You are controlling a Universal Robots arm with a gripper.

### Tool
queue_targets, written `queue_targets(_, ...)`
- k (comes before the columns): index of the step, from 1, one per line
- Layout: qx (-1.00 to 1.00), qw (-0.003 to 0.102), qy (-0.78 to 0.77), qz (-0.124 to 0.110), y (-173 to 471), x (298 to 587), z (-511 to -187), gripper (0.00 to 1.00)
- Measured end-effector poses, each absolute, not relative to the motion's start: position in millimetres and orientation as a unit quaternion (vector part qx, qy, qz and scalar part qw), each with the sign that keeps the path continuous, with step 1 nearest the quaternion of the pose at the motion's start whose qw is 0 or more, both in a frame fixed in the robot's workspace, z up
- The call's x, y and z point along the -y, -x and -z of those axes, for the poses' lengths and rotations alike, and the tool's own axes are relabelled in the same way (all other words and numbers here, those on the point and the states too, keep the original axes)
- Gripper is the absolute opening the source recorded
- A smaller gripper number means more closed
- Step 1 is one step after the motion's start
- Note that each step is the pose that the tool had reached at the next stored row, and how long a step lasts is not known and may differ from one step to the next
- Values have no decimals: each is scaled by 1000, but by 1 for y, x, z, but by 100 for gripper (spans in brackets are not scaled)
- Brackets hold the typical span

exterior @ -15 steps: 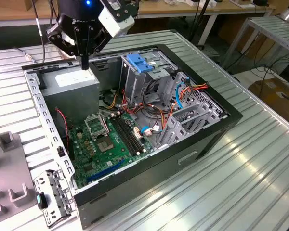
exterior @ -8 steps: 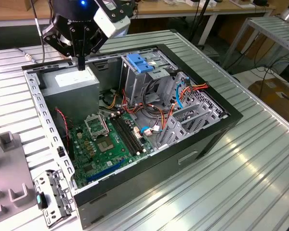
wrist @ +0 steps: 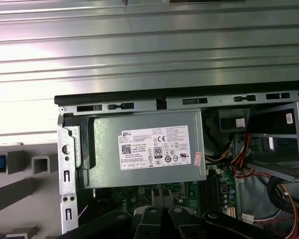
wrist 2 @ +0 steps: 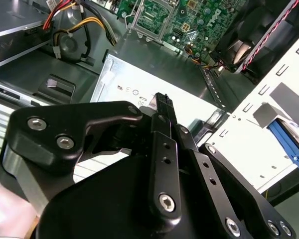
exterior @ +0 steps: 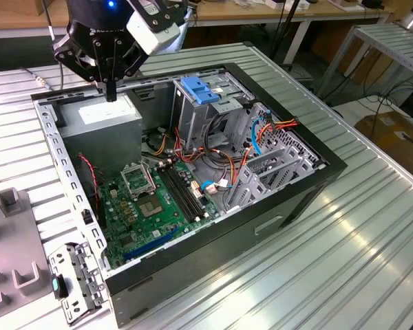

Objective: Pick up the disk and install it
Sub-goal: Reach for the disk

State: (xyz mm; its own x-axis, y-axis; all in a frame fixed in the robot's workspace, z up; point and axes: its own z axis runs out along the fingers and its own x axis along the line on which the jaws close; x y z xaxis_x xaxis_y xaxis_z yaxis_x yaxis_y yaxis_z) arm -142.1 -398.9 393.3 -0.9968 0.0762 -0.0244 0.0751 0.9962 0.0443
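In the upper left of the exterior view, the hand (exterior: 110, 93) hangs clenched and empty. Its fingertips are pressed together just above the grey power supply (exterior: 103, 120), near the far rim of the open case (exterior: 193, 265). The disk (wrist 2: 289, 143) is well apart from the hand. Its blue edge lies outside the case's perforated side wall, beside the blocks of the grey fixture (exterior: 14, 240) on the ribbed table (exterior: 344, 275). Open room surrounds the hand. The silver cage (exterior: 189, 124) stands to the exterior view's right.
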Motion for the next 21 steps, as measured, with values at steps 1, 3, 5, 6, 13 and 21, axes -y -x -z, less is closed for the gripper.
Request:
queue_targets(1,-999,13,-38,-22,143,399,-393,11)
queue_targets(3,-999,13,-38,-22,144,399,-393,11)
queue_targets(5,-999,13,-38,-22,146,399,-393,11)
queue_targets(6,-999,13,-38,-22,147,399,-393,11)
queue_targets(13,-999,13,-38,-22,151,399,-393,11)
queue_targets(21,-999,13,-38,-22,156,399,-393,11)
